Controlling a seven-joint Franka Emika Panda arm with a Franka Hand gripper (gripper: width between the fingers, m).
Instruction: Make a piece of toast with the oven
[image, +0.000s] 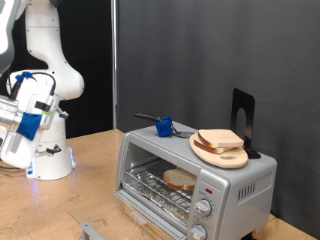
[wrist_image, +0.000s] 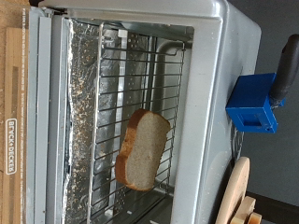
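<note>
The silver oven (image: 195, 180) stands at the exterior view's lower right with its glass door (image: 150, 212) folded down open. One piece of toast (image: 180, 180), pale with a light brown crust, lies on the wire rack inside. In the wrist view the toast (wrist_image: 142, 149) lies on the rack (wrist_image: 131, 84) inside the open oven (wrist_image: 210, 56). My gripper (image: 38, 120), with black-tipped fingers, hangs in the air at the exterior view's left, well away from the oven. It does not show in the wrist view, and nothing shows between its fingers.
A round wooden plate (image: 220, 150) with more bread slices sits on the oven's top, also in the wrist view (wrist_image: 235, 191). A blue holder with a black handle (image: 163, 126) (wrist_image: 250, 103) and a black stand (image: 243, 115) are beside it. The knobs (image: 205, 207) are at the oven's front right.
</note>
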